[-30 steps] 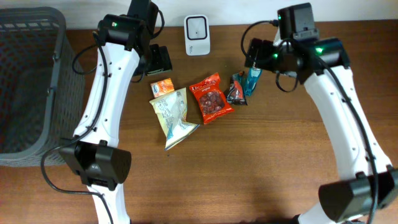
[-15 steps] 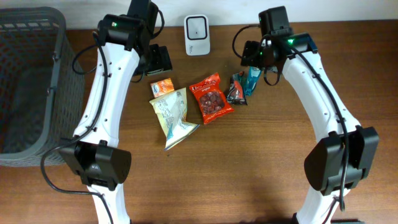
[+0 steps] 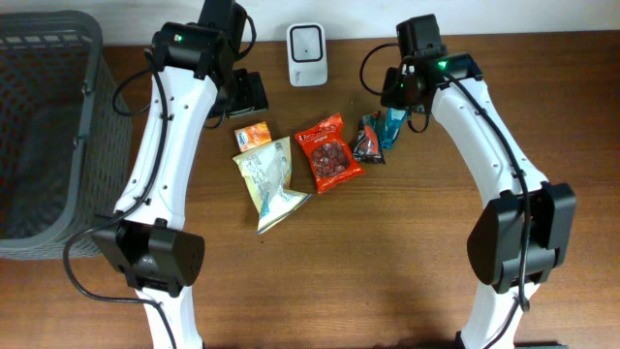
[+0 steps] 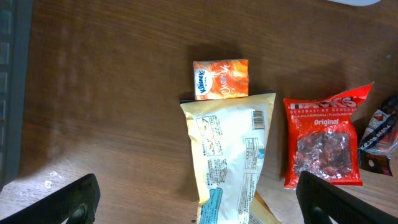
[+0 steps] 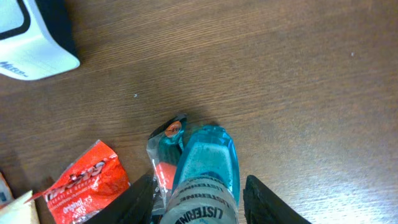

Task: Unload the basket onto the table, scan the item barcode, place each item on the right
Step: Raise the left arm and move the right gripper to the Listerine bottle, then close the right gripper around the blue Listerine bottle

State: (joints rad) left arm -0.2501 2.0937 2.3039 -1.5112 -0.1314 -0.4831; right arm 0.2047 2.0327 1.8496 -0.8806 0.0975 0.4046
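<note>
Brown wood worktop (image 3: 387, 252), white scanner (image 3: 307, 54) standing at its far edge. Grey basket (image 3: 48, 126) sits well left of scanner. Teal Listerine bottle (image 3: 393, 124), the item, is on the worktop right of scanner and a bit nearer the arm bases. It is right against a small dark packet (image 3: 368, 141) on its scanner side. Red snack pack (image 3: 327, 153) is just below scanner in overhead view. Cream bag (image 3: 271, 179) and small orange pack (image 3: 252, 135) are below-left of scanner, orange pack touching the bag's top edge. Right tool (image 5: 199, 183) is down over the bottle, its 2 fingers (image 5: 140, 199) flanking it at about bottle width. Cannot tell if they actually press it. Left tool (image 4: 198, 186) is left of scanner, wide, nothing in it, hovering above cream bag and orange pack.
</note>
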